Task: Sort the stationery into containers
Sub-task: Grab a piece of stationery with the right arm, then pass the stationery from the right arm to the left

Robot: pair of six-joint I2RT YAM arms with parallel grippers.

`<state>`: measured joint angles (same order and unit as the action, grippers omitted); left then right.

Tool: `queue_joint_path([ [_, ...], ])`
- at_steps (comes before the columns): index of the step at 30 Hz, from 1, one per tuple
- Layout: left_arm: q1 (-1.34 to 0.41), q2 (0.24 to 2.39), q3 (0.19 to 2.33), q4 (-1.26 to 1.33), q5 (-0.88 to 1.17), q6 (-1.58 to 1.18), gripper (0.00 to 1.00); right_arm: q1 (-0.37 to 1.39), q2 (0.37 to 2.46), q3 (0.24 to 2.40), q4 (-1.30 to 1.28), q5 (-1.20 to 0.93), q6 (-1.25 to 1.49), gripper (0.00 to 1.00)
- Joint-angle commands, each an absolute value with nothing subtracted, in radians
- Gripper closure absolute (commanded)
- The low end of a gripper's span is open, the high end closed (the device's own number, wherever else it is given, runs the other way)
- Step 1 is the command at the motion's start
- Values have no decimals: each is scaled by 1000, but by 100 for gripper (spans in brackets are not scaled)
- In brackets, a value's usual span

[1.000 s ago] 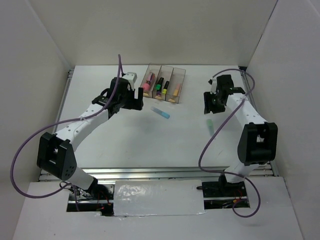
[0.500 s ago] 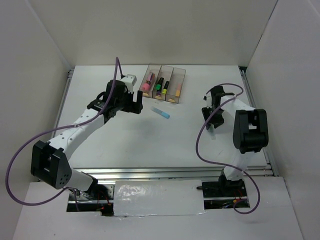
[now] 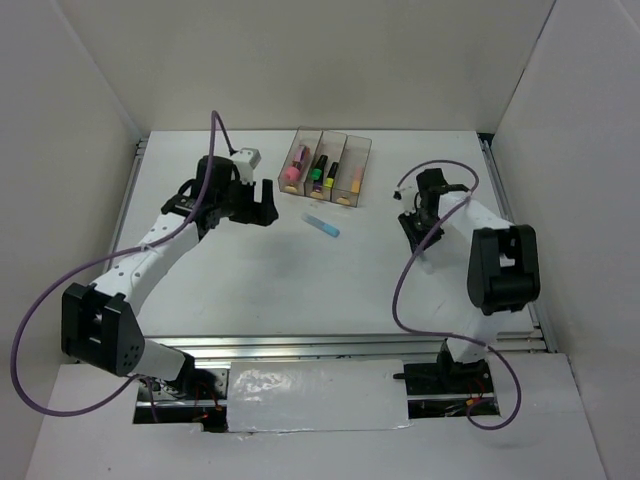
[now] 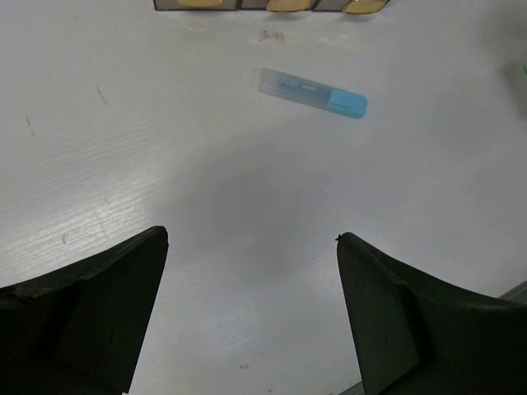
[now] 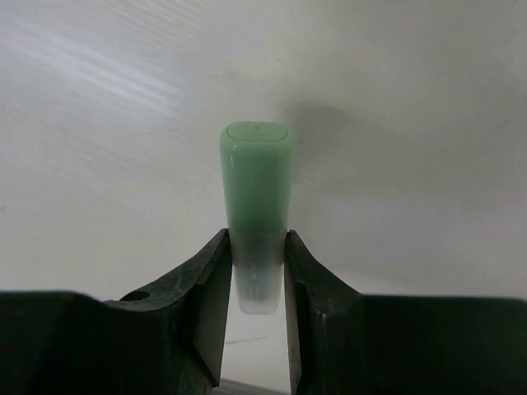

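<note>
My right gripper [image 5: 256, 236] is shut on a mint-green highlighter [image 5: 257, 177] just above the white table, its clear end between the fingers. From above, that gripper [image 3: 419, 236] is low at the right side of the table and covers the pen. A light blue highlighter [image 3: 322, 225] [image 4: 313, 92] lies loose in the middle. My left gripper [image 4: 251, 236] [image 3: 262, 208] hovers open and empty to the left of it. The three joined smoky containers [image 3: 345, 146] stand at the back; they hold a pink pen [image 3: 292, 171], a green and black pen [image 3: 318, 173], a yellow and black pen and a peach pen [image 3: 351, 185].
White walls close in the table on three sides. A metal rail [image 3: 300, 345] runs along the near edge. Purple cables [image 3: 402, 300] loop off both arms. The bins' lower edge [image 4: 239, 5] shows at the top of the left wrist view.
My right gripper came down over the mint-green pen and closed on it. The left arm drew back a little to the left, still open.
</note>
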<state>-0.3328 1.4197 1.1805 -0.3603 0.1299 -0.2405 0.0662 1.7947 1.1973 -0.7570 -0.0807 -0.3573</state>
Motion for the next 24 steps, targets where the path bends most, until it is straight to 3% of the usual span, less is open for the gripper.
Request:
queue_joint_path([
  [1, -285, 1385, 1242, -348, 306, -277, 5, 136, 1526, 1165, -674, -123, -596, 100],
  [6, -255, 1405, 1308, -405, 399, -282, 7, 279, 1202, 948, -409, -155, -965, 100],
  [12, -241, 1460, 1408, -540, 580, -242, 7, 437, 749, 409, 121, -236, -1475, 100],
  [17, -308, 1396, 1335, -531, 760, -206, 8, 523, 672, 224, 466, -316, -1676, 100],
  [24, -422, 1347, 1155, -474, 804, -293, 10, 748, 732, 149, 748, -263, -1801, 100],
])
